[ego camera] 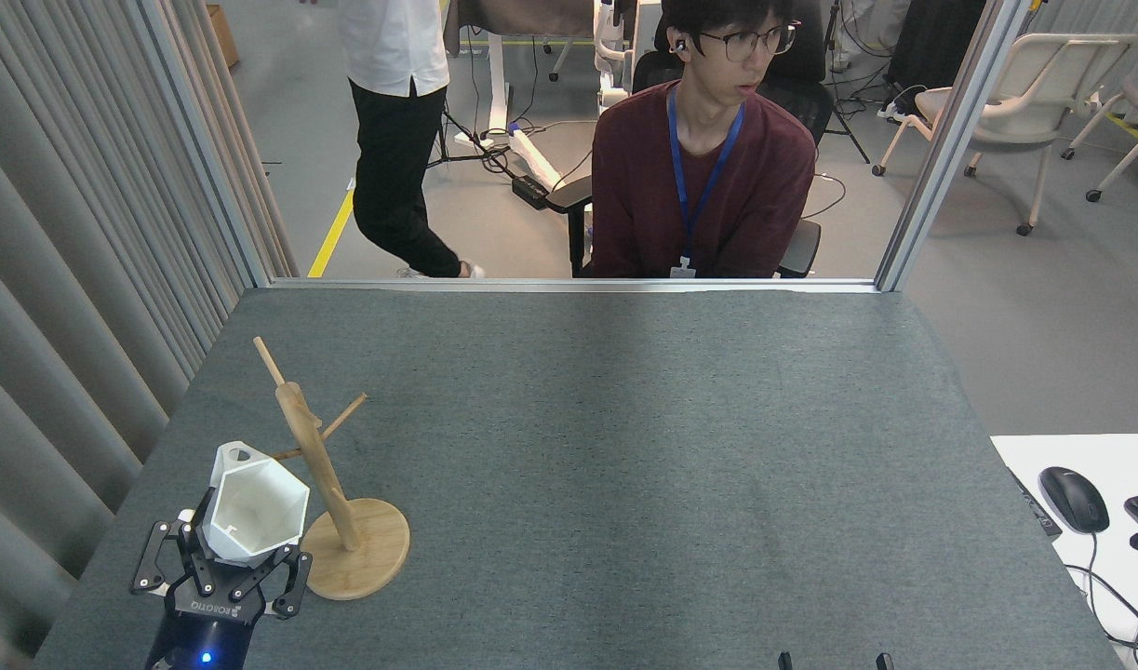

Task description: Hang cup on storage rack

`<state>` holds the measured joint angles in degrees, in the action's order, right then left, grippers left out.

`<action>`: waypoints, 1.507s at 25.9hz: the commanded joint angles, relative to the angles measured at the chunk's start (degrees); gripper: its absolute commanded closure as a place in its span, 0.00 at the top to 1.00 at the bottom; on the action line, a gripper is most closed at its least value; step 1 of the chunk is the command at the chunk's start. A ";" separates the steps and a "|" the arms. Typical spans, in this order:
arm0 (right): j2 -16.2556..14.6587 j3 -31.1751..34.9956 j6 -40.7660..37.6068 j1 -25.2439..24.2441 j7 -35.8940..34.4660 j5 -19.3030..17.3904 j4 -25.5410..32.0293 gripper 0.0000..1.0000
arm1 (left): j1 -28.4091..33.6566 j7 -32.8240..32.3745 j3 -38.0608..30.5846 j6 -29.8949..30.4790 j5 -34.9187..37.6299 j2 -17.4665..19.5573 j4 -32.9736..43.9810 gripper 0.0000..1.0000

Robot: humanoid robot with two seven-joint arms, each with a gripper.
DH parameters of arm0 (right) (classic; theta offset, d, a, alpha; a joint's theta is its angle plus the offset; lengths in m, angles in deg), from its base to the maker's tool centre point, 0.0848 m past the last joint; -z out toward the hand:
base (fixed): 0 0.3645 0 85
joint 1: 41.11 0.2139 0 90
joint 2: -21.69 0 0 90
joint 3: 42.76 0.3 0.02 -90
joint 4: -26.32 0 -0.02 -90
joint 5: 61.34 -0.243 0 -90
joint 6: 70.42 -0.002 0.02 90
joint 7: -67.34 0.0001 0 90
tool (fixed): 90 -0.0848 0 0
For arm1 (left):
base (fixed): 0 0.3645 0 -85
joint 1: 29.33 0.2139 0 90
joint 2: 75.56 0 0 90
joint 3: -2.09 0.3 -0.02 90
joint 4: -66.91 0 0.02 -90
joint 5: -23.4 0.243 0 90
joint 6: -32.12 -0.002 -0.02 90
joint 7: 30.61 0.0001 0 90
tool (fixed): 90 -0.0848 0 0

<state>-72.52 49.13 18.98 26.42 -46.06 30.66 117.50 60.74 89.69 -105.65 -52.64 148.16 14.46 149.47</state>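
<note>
The white faceted cup point(255, 505) sits mouth-up in my left gripper point(243, 556), whose fingers are shut on its narrow base at the table's near-left corner. Its pierced tab handle point(236, 456) points away from me and lies right at the tip of the low left peg of the storage rack point(313, 456). I cannot tell whether the peg has entered the hole. The rack's round bamboo base point(368, 551) rests on the table just right of the cup. Only the two fingertips of my right gripper point(836, 661) show at the bottom edge, standing apart with nothing between them.
The grey felt table point(624, 447) ends at a metal rail on the far side. A seated person point(703, 177) faces the table behind it, and another person point(392, 140) walks past at the back left. Curtains hang along the left; a mouse point(1073, 499) lies at the right.
</note>
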 commanded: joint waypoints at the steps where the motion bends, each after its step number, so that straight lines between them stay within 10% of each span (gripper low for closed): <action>1: 0.00 0.22 -0.10 -0.03 0.11 -0.06 -0.04 0.99 | -1.04 0.02 0.61 -0.05 1.10 -0.11 -1.44 0.44; 5: 0.00 0.31 -0.10 -0.03 0.02 -0.15 -0.04 0.99 | -1.13 0.02 1.40 -0.40 2.94 -0.46 -2.32 0.55; 8: 0.00 0.31 -0.10 -0.03 -0.07 -0.15 -0.04 0.99 | -1.83 0.02 1.40 -0.75 2.86 -0.46 -3.46 1.00; 24: 0.00 0.22 -0.19 0.06 -0.07 -0.68 0.05 0.99 | 6.78 0.11 2.28 -0.23 0.83 -0.55 -2.41 1.00; 28: -0.09 -0.13 -0.27 -0.29 -0.07 -0.68 0.93 0.99 | 13.29 0.02 2.28 2.15 -11.65 -0.37 -0.39 1.00; 33: -0.62 -0.31 -1.15 -2.40 -0.07 -0.50 2.60 0.99 | 21.28 -2.87 1.66 20.60 -40.38 3.06 7.96 1.00; 39: -0.97 -0.31 -3.17 -3.46 -1.56 -0.24 4.00 0.99 | 23.39 -7.62 2.36 22.01 -44.69 4.02 9.37 1.00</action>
<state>-73.35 48.83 16.42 23.36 -47.09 30.33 120.90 83.33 83.18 -103.62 -31.76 105.67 18.06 158.17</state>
